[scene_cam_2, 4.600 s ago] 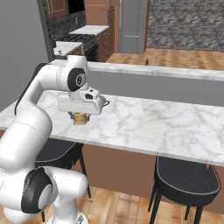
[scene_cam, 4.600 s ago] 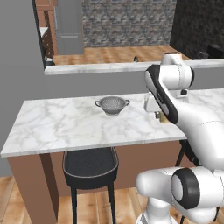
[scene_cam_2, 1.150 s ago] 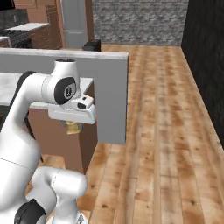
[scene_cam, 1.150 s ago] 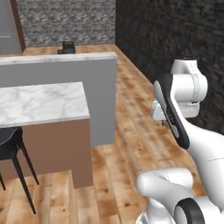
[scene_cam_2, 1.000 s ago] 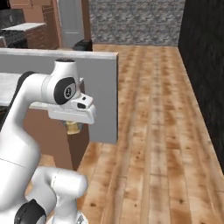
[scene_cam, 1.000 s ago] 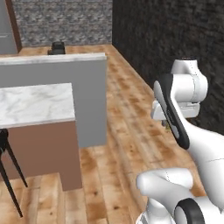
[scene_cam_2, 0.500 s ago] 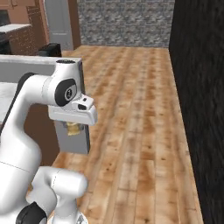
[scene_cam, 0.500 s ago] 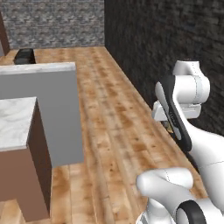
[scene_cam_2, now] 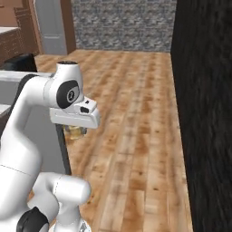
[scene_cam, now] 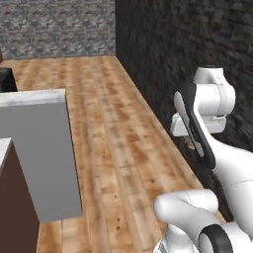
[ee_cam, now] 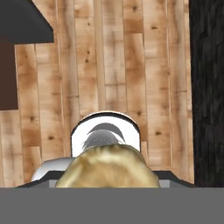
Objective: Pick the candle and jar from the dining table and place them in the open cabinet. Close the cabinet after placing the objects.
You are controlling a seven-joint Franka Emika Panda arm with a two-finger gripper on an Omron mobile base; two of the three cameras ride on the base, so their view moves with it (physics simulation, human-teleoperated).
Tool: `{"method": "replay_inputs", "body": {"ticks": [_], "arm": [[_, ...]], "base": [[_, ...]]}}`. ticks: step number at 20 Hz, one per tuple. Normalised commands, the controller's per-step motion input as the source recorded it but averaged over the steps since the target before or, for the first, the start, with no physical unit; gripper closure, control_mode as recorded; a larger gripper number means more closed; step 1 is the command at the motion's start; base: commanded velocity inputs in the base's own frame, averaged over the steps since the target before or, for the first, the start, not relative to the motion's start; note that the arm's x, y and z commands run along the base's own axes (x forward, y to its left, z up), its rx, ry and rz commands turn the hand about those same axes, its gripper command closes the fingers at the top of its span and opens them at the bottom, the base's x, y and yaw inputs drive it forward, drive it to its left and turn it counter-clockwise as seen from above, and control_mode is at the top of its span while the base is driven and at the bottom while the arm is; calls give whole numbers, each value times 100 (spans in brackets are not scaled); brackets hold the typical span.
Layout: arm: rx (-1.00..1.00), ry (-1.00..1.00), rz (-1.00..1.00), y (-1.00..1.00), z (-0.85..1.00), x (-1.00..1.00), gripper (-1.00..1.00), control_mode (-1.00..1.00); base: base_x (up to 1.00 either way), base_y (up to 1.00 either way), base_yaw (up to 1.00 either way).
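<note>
The candle [ee_cam: 107,167] is off the dining table, clamped in the gripper [scene_cam_2: 75,131] at lower centre of the hand view, carried above bare wood floor. Placing it, fetching the jar and closing the cabinet all appear left to do.

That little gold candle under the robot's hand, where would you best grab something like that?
By its curved side wall, coming straight down from above. The candle is a squat upright cylinder, so two fingers can press on opposite sides of it, low enough not to slip off its short wall. The gripper appears to hold it just so, the candle hanging beneath the hand over the wooden floor.
</note>
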Motion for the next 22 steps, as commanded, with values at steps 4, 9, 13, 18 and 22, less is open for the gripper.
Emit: {"method": "replay_inputs", "body": {"ticks": [4, 9, 13, 18, 22], "arm": [[0, 0, 0, 0, 0, 0, 100, 100], [0, 0, 0, 0, 0, 0, 100, 100], [0, 0, 0, 0, 0, 0, 100, 100], [0, 0, 0, 0, 0, 0, 100, 100], [0, 0, 0, 0, 0, 0, 100, 100]], "base": [[100, -66, 0], [100, -67, 0], [100, -28, 0], [100, -8, 1], [100, -2, 4]]}}
